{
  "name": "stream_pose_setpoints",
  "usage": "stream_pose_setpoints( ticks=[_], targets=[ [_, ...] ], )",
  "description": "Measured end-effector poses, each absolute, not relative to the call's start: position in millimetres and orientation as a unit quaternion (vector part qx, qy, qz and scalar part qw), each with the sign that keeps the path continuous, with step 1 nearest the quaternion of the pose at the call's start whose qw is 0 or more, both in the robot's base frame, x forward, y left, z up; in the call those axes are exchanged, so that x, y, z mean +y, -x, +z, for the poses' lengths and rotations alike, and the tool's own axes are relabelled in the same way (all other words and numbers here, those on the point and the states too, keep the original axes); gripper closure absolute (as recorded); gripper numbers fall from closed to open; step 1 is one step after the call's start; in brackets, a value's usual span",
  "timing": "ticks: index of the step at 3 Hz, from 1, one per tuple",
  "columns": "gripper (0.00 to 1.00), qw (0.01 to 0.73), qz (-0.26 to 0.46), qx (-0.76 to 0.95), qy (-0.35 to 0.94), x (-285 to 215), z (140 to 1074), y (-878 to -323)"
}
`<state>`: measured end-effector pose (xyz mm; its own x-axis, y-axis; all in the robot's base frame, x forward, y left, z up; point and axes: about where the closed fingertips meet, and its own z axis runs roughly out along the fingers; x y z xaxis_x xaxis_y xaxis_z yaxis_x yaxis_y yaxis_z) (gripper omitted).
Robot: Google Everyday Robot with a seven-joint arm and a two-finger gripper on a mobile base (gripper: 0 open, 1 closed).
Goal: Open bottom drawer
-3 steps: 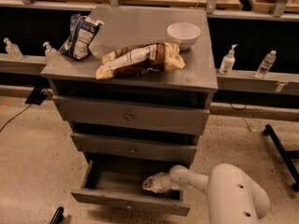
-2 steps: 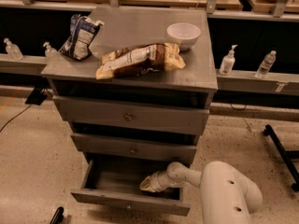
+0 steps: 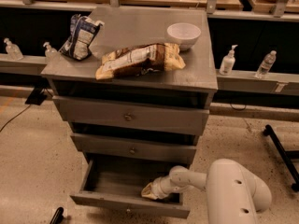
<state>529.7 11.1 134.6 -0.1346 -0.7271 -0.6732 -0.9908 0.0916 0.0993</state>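
Here, bottom drawer point(image 3: 107, 200): lowest in the chest point(image 3: 140, 17), pulled out toward the camera; long axis runs left to right.
Open room: floor point(image 3: 32, 171) lies ahead of its front and to its left; the arm point(image 3: 233, 190) stands just right.
Drawer contents: gripper point(image 3: 152, 190) inside, at the right, near the front; open or closed cannot be told.
On chest: bowl point(image 3: 183, 34), tan bag point(image 3: 140, 59), blue bag point(image 3: 80, 37).

White arm point(image 3: 233, 190) bent low, gripper point(image 3: 150, 191) down inside the bottom drawer point(image 3: 117, 203)
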Motion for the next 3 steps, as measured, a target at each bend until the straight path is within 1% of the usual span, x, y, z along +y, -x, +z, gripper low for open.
stream_pose_setpoints(
  ticks=[1, 2, 3],
  targets=[
    [1.00, 0.236, 0.280, 0.701, 0.612, 11.0, 134.6, -531.7],
    [1.00, 0.223, 0.295, 0.714, 0.594, 8.6, 133.4, -505.7],
    [1.00, 0.223, 0.295, 0.714, 0.594, 8.8, 133.4, -509.5]
  ],
)
